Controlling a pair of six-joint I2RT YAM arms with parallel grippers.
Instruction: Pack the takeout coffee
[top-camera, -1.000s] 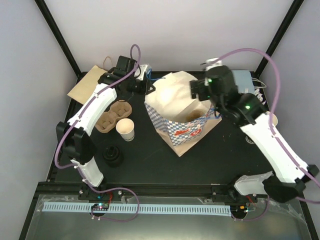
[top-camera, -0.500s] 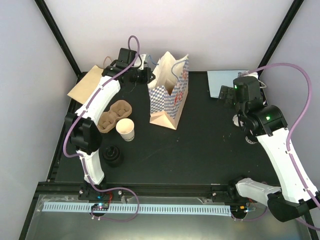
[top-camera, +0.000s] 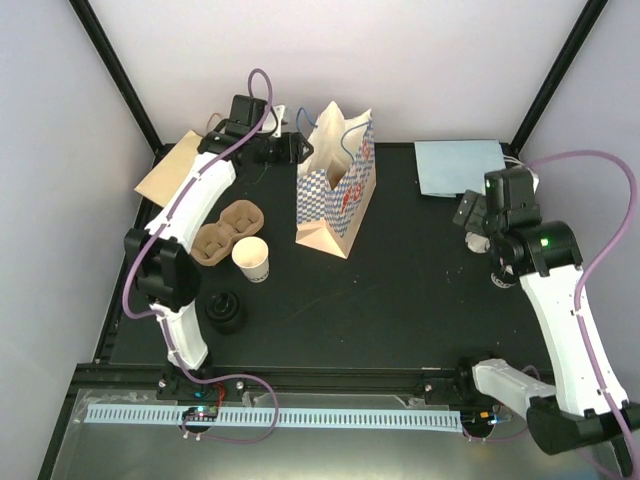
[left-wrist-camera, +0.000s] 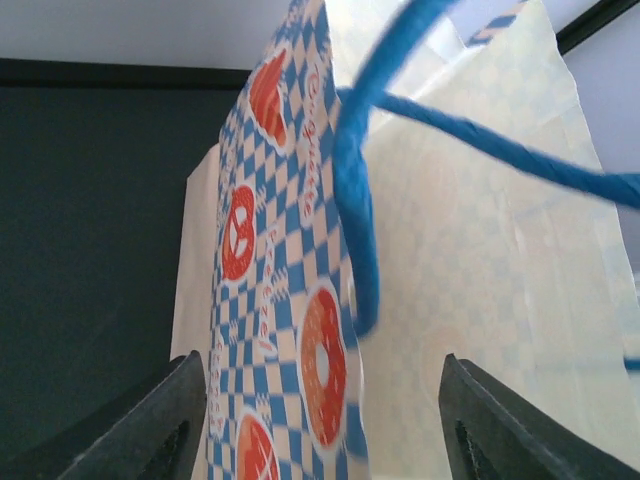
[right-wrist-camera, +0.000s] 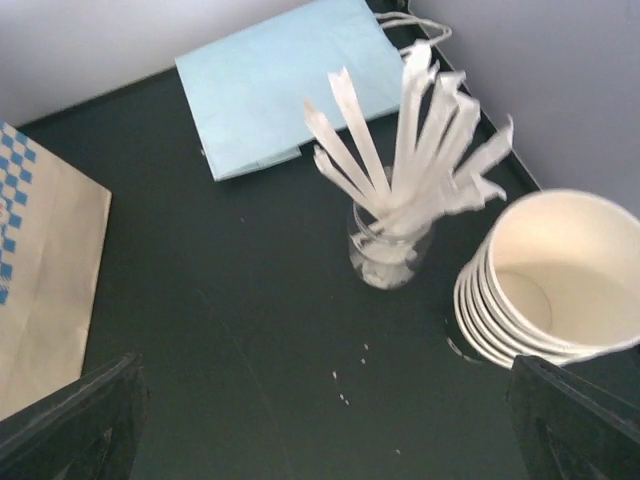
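**Paper bag standing at the far middle of the worktop, both hands open**

The checked paper bag (top-camera: 338, 185) stood on its base at the far middle of the worktop (top-camera: 400, 290), its mouth facing up. The left hand (left-wrist-camera: 322, 380) was at the bag's far left top edge. Its fingers (left-wrist-camera: 190, 420) were spread apart, with the patterned wall and a loop of the blue handle (left-wrist-camera: 355, 200) between them. It gripped nothing; whether the near finger brushed the paper could not be told.

The right hand (right-wrist-camera: 322, 370) hung over the far right of the worktop, well apart from the bag. It was spread wide and held nothing. Below it stood a jar of wrapped straws (right-wrist-camera: 390, 250), with a stack of paper cups (right-wrist-camera: 555, 280) just to the right. A pale blue bag (top-camera: 460, 165) lay flat beyond them.

Left of the checked bag lay a cup carrier (top-camera: 227, 230). A single paper cup (top-camera: 251, 258) stood upright just beside its near end. A black lid (top-camera: 224, 310) sat nearer still. A brown bag (top-camera: 175, 165) lay flat at the far left corner
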